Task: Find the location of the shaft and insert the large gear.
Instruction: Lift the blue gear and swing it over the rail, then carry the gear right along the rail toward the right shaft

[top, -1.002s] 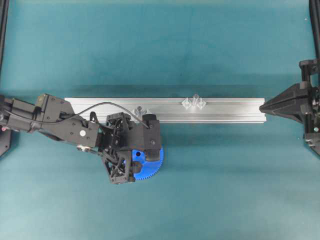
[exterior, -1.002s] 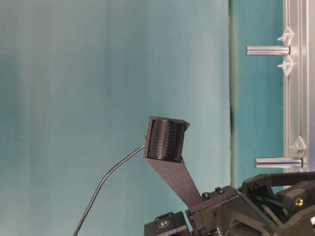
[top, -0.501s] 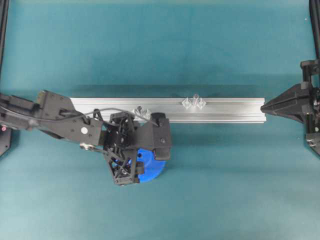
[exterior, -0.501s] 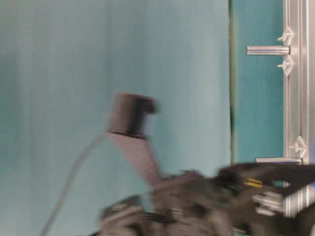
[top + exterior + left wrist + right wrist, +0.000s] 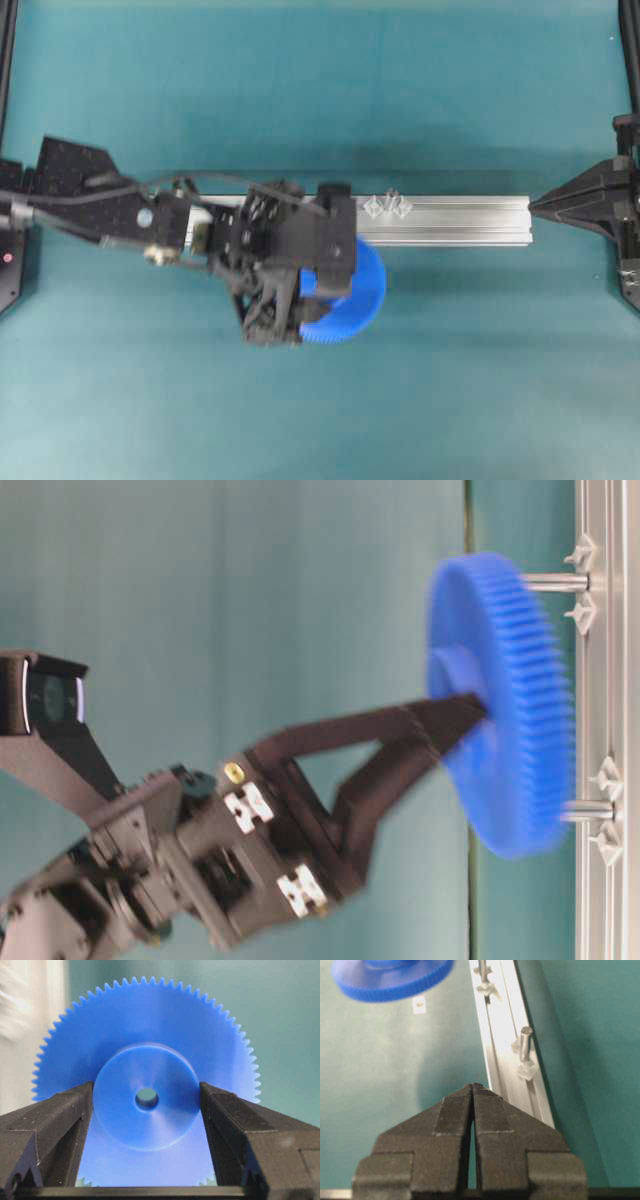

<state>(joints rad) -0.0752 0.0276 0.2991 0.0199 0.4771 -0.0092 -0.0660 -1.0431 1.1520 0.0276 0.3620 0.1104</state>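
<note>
The large gear (image 5: pixel 368 285), a bright blue toothed disc, hangs above the table just in front of the rail. My left gripper (image 5: pixel 335 282) is shut on its raised hub. In the left wrist view both fingers press the hub of the large gear (image 5: pixel 146 1110) on either side, and the centre hole is empty. The shaft (image 5: pixel 388 203), a thin pale pin between two clear diamond mounts, stands on the rail a little right of and behind the gear. The shaft (image 5: pixel 525 1042) also shows in the right wrist view. My right gripper (image 5: pixel 472 1087) is shut and empty at the rail's right end.
The aluminium rail (image 5: pixel 470 220) runs across the middle of the teal mat. A second pin (image 5: pixel 590 810) with clear mounts stands further left on it, hidden under my left arm in the overhead view. A small grey square tab (image 5: pixel 419 1005) lies on the mat below the gear.
My left gripper has lifted the gear off the mat and carried it right along the rail toward the shaft. The right arm has drawn back slightly to the right.
</note>
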